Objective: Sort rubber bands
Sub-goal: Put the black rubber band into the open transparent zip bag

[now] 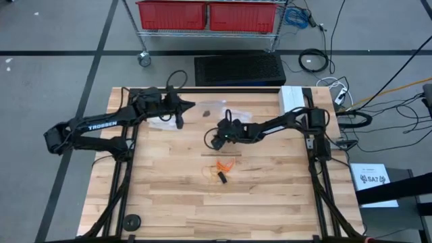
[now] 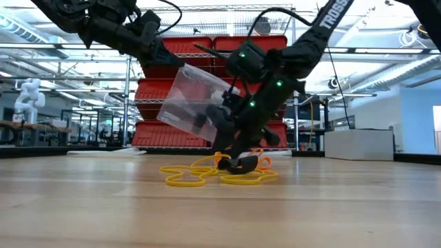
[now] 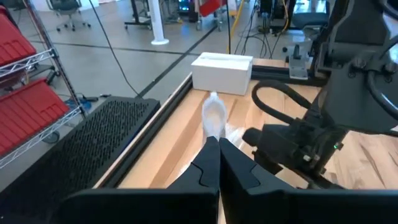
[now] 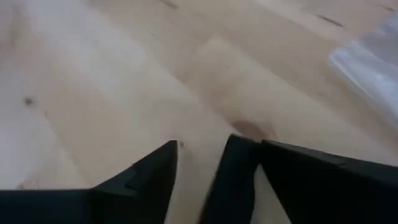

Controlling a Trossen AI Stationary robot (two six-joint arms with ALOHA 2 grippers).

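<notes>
The rubber bands (image 2: pixel 220 172) lie closest, a small orange and yellow heap with 1 dark bit, in the middle of the surface (image 1: pixel 169 196). The right hand (image 1: pixel 217 142) hangs just behind them, fingers wide, holding nothing. The left hand (image 1: pixel 179 122) is pinched tight on a clear bag (image 2: pixel 189 103); I cannot tell what is inside. I think the next job is bringing the right hand up to the bag.
</notes>
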